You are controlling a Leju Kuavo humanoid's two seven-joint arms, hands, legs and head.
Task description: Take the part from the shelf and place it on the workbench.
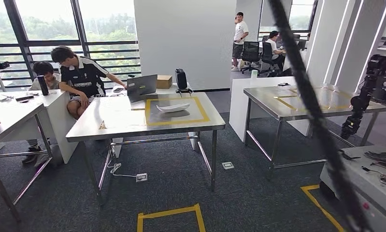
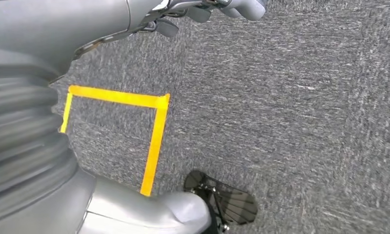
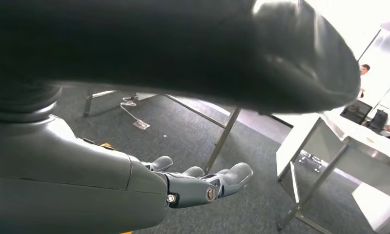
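Ahead, workbench (image 1: 118, 126) edge beyond carpet (image 1: 181, 188).

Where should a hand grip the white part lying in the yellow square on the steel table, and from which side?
Probably at a long edge near the middle of the white part, coming from above on the table's near side. It lies flat and low, shallow and elongated, edges slightly raised, so fingers could hook a rim. Finer shape is too small to tell. The right hand holds nothing.

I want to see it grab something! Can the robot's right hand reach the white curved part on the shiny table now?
Probably not yet. The right hand hangs low over carpet, and the white curved part lies across open floor.
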